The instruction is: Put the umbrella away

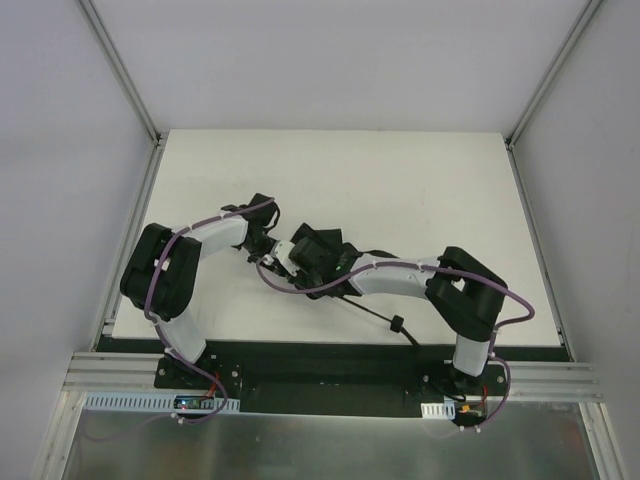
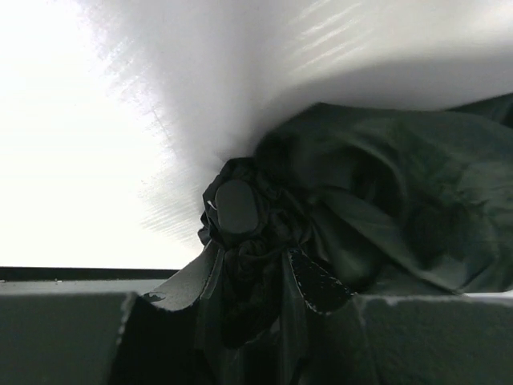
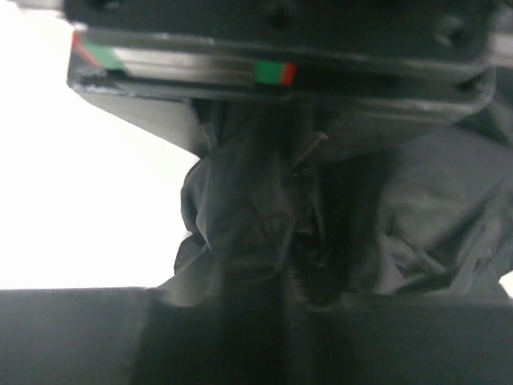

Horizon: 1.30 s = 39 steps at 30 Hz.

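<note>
The umbrella (image 1: 318, 252) lies at the table's middle as a bunched black fabric bundle. Its thin shaft (image 1: 368, 309) runs toward the near right and ends at the small knob handle (image 1: 396, 323). My left gripper (image 1: 268, 248) meets the bundle from the left. In the left wrist view it (image 2: 252, 277) is shut on gathered fabric (image 2: 377, 208) just below the umbrella's round end cap (image 2: 235, 205). My right gripper (image 1: 298, 264) meets the bundle from the right. In the right wrist view it (image 3: 276, 273) is shut on crumpled fabric (image 3: 240, 208), with the left gripper's body (image 3: 272, 48) close above.
The white table top (image 1: 400, 180) is bounded by grey walls and metal frame rails (image 1: 135, 230) on the left and right. The black base strip (image 1: 330, 352) runs along the near edge. Purple cables loop over both arms.
</note>
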{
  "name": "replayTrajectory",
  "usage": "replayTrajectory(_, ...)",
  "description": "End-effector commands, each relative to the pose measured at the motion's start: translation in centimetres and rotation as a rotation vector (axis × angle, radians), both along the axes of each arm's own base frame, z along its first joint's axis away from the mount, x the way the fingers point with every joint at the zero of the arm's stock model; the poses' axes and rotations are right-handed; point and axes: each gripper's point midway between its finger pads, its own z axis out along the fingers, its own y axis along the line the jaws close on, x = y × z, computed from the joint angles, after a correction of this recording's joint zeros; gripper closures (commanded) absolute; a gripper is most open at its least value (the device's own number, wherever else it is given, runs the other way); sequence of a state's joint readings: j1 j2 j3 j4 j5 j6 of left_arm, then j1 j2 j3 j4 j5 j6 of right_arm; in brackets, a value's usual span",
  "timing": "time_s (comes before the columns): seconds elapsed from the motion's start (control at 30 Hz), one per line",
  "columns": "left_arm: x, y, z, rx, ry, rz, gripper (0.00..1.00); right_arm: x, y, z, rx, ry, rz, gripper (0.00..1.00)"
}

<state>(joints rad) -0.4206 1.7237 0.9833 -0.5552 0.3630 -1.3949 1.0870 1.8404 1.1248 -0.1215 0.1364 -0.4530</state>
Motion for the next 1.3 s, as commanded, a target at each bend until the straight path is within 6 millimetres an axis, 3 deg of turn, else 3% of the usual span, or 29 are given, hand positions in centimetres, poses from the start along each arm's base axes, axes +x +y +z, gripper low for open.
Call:
replayTrajectory(0.0, -2.5, 2.5, -0.6, 0.121, 0.124, -0.036, 1.00, 0.2, -1.5, -2.4, -0.008, 0.114, -0.055, 0.99)
replayTrajectory(0.13, -0.4, 2.7, 0.3, 0.128, 0.014, -0.099, 1.00, -2.0, -1.9, -4.0, 0.056, 0.382, -0.044, 1.00)
replayTrajectory(0.17, 0.3, 2.7, 0.7, 0.120, -0.031, -0.118, 0.92, -2.7, -1.9, -4.4, 0.067, 0.445, -0.032, 1.00)
replayTrajectory(0.27, 2.7, 2.7, 2.2, 0.078, -0.216, -0.147, 0.32, -3.4, -2.7, -5.3, 0.082, 0.560, -0.036, 1.00)
replayTrajectory(0.33, 3.7, 2.4, 3.3, 0.019, -0.333, -0.142, 0.02, -3.8, -3.1, -5.7, 0.087, 0.614, -0.038, 1.00)
replayTrajectory(0.57, 3.8, 2.3, 5.4, -0.106, -0.532, -0.107, 0.01, -4.5, -3.0, -6.1, 0.137, 0.807, -0.085, 1.00)
replayTrajectory(0.7, 3.1, 2.0, 5.0, -0.161, -0.549, -0.049, 0.01, -4.5, -2.3, -5.7, 0.169, 0.893, -0.110, 1.00)
replayTrajectory(0.93, 1.5, 2.0, 2.8, -0.140, -0.523, 0.015, 0.01, -3.9, -1.6, -5.4, 0.162, 0.984, -0.151, 1.00)
replayTrajectory(1.07, 2.1, 2.6, 1.1, -0.126, -0.544, 0.102, 0.01, -3.9, -1.5, -5.1, 0.159, 1.025, -0.175, 1.00)
replayTrajectory(1.27, 2.2, 3.1, -1.7, -0.094, -0.505, 0.161, 0.18, -3.9, -1.2, -4.1, 0.181, 1.085, -0.210, 1.00)
